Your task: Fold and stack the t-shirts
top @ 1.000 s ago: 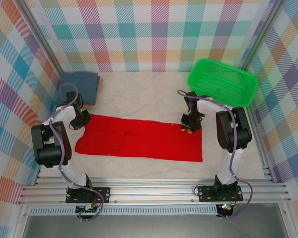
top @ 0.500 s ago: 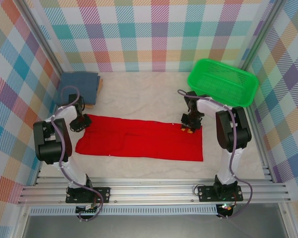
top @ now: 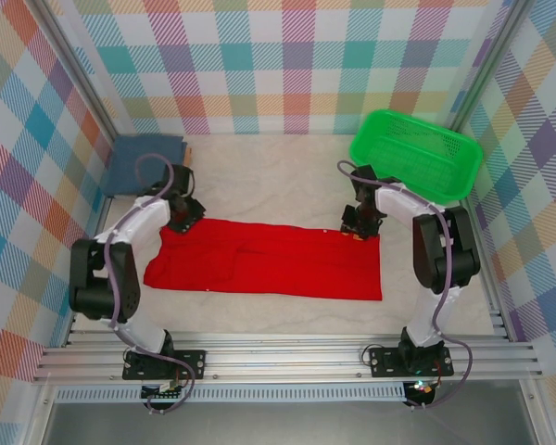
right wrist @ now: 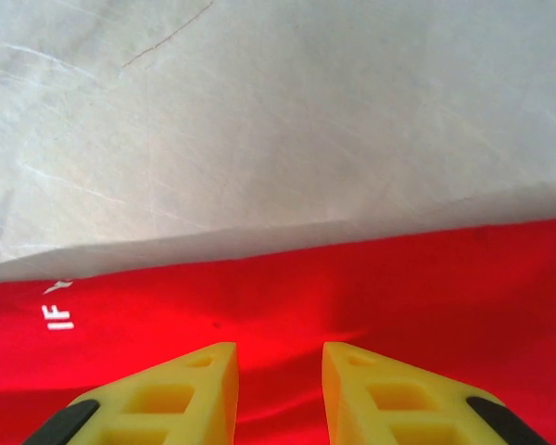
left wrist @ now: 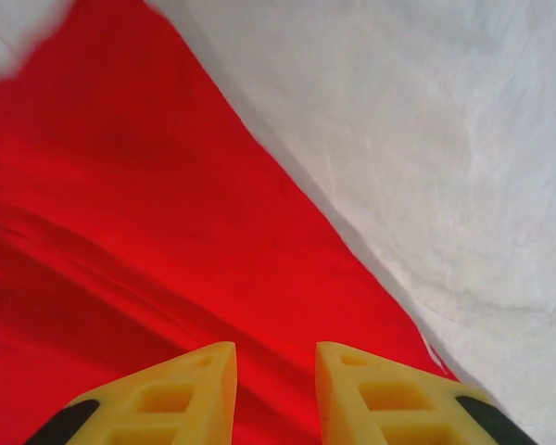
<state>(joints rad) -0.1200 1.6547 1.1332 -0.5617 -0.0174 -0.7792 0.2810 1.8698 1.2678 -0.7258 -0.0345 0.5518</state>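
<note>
The red t-shirt (top: 259, 264) lies flat as a long folded strip across the middle of the table. My left gripper (top: 182, 222) hovers over its far left corner, jaws open, red cloth (left wrist: 120, 232) beneath them and nothing between the fingers (left wrist: 276, 357). My right gripper (top: 358, 227) sits over the far right corner, also open (right wrist: 280, 357), above the red cloth (right wrist: 371, 278) just inside its far edge; white lettering (right wrist: 60, 315) shows at the left. The slate-blue t-shirt (top: 145, 161) lies folded at the back left.
A green mesh basket (top: 415, 153) stands at the back right, close behind my right arm. Checked walls close in the white table top (top: 259, 176) on three sides. Bare table lies behind and in front of the red shirt.
My left gripper has opened and moved right and back, from the shirt's left edge to its far left corner. My right gripper has shifted slightly towards the back.
</note>
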